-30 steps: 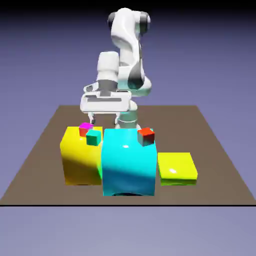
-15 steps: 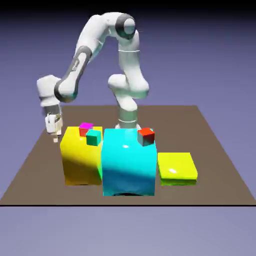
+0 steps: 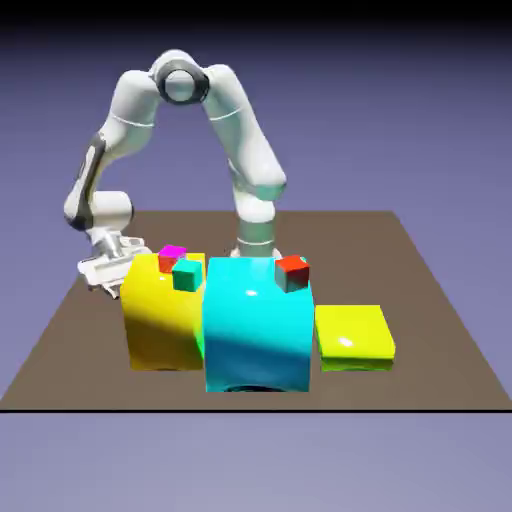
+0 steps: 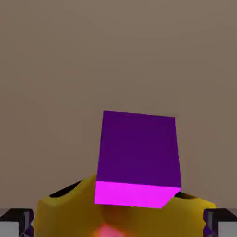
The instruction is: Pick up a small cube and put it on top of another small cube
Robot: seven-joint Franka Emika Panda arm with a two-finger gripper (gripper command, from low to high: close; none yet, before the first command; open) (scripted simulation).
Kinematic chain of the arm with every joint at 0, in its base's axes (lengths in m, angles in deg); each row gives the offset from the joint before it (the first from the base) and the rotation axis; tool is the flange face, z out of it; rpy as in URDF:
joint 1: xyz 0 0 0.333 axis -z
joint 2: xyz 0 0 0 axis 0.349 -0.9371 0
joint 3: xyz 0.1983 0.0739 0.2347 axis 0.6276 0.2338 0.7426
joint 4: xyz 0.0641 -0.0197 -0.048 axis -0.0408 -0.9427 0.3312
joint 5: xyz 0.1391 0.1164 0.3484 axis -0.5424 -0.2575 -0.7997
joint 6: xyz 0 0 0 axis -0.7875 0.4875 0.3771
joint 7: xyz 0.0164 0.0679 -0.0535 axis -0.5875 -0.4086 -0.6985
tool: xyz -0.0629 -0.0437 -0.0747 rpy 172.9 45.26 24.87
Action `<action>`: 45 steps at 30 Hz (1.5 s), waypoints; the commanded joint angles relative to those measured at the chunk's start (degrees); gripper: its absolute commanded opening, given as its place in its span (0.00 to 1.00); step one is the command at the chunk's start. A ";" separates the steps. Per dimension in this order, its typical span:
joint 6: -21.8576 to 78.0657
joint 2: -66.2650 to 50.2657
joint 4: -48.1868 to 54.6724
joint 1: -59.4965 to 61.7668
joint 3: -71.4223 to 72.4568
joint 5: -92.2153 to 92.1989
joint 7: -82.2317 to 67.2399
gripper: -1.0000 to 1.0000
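Small cube (image 3: 173,252): tiny, magenta top, purple shaded sides; sits on the top face of the tall yellow block (image 3: 163,312), at that block's far edge. In the hand view the small cube (image 4: 138,159) fills the centre, purple face large, magenta face below, with yellow block (image 4: 69,213) surface under it.
Teal cube (image 3: 187,274): tiny; on the same yellow block, just in front of the small cube, toward the exterior view's right corner.
Cyan block (image 3: 259,325): large; touching the yellow block on the exterior view's right side.
Red cube (image 3: 293,271): tiny; on the cyan block's top, far from the yellow block.
Flat yellow slab (image 3: 353,336): low; beside the cyan block, well apart from the yellow block.
Surface: brown table (image 3: 430,300), square, bearing all blocks.
Room: plain blue-violet backdrop, darker toward the top.
Arm: white; rises behind the cyan block, arches high, descends to the exterior view's left of the yellow block.
Gripper (image 3: 104,272): low, just beside the yellow block's upper left edge, lying roughly level and pointed at that block.
Fingertips (image 4: 223,223): grey, at the hand view's two bottom corners, spread wide apart, nothing between them in contact; the small cube lies ahead, ungrasped.
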 commanded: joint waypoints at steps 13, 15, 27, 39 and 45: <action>3.63 0.14 5.79 -2.12 2.79 1.11 1.07 0.00; 6.93 0.78 9.94 -5.53 3.55 2.30 2.52 0.00; 24.57 5.48 29.49 -27.33 3.26 9.05 11.48 0.00; 33.29 12.74 28.58 -52.25 -13.92 14.06 20.52 0.00; 35.13 15.63 25.46 -61.40 -22.26 15.57 23.71 0.00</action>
